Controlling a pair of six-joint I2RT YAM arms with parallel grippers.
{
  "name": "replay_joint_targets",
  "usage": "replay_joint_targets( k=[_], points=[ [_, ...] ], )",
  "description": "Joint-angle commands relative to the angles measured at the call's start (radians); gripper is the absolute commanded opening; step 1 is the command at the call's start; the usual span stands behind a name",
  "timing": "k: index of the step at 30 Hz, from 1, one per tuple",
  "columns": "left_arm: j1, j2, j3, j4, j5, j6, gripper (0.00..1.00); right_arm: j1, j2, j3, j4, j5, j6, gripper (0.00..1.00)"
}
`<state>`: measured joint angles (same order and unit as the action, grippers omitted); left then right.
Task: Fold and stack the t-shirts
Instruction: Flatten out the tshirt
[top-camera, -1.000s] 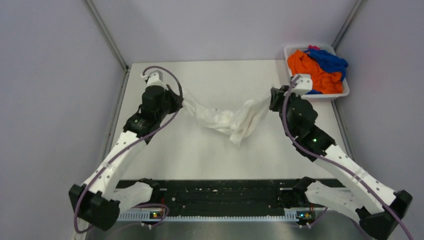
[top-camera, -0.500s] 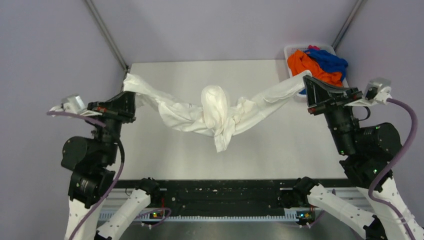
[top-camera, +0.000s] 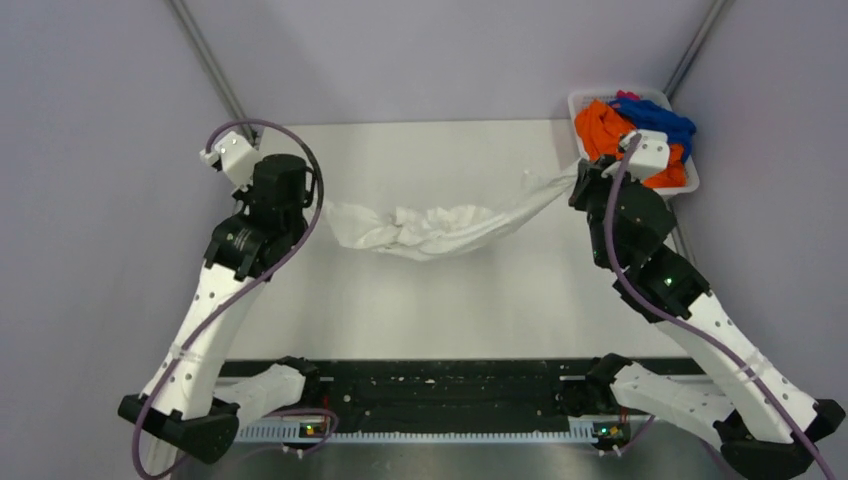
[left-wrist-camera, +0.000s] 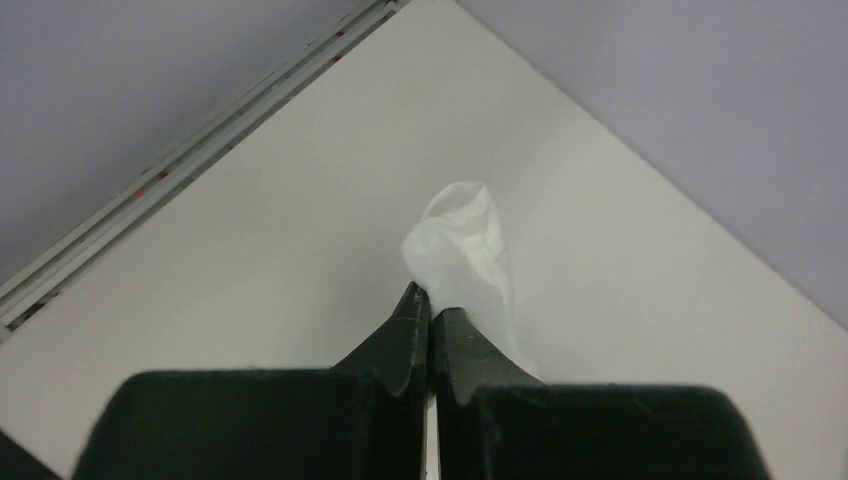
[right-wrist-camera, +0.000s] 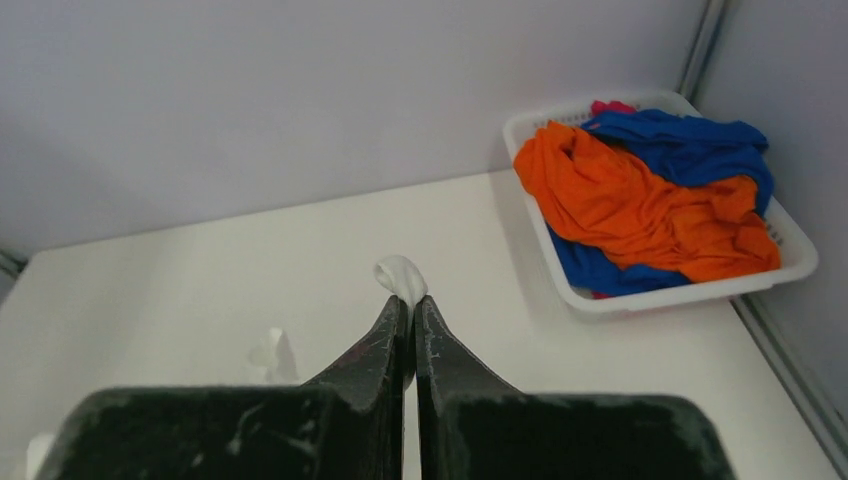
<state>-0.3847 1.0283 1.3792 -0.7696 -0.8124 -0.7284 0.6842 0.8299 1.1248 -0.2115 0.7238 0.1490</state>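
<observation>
The white shirt (top-camera: 430, 228) hangs bunched and twisted between the two arms, over the middle of the table (top-camera: 450, 310). It sags at the centre, and from above I cannot tell whether it touches the tabletop there. The crumpling hides its chest side.

The left gripper (left-wrist-camera: 428, 300) has its fingers pressed together on one end of the cloth, with a white tuft poking out past the tips. The right gripper (right-wrist-camera: 410, 305) is likewise clamped on the other end, though only a small white nub shows beyond its tips. In the overhead view the left fingertips are covered by the wrist.

The basket (right-wrist-camera: 800, 262) sits at the far right corner of the table. An orange shirt (right-wrist-camera: 630, 200) is heaped on top, and a blue shirt (right-wrist-camera: 690, 140) lies behind and under it. A pink-red scrap (right-wrist-camera: 610, 106) shows at the far rim, mostly buried. From overhead the right wrist covers part of the basket.
</observation>
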Motion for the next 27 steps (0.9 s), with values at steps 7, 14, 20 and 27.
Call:
replay_joint_targets(
  k=[7, 14, 20, 27],
  points=[
    [0.016, -0.124, -0.061, 0.033, -0.040, -0.002, 0.00, -0.026, -0.018, -0.008, 0.027, 0.004, -0.040, 0.00],
    [0.015, -0.140, -0.073, 0.043, -0.073, 0.010, 0.00, -0.043, -0.021, -0.051, 0.042, 0.067, -0.033, 0.00],
    [0.019, -0.073, -0.066, 0.167, 0.008, 0.087, 0.00, -0.124, 0.065, -0.018, 0.067, -0.025, -0.056, 0.00],
    [0.248, 0.277, 0.213, 0.291, 0.370, 0.135, 0.00, -0.393, 0.379, 0.207, 0.201, -0.368, -0.005, 0.00]
  ],
)
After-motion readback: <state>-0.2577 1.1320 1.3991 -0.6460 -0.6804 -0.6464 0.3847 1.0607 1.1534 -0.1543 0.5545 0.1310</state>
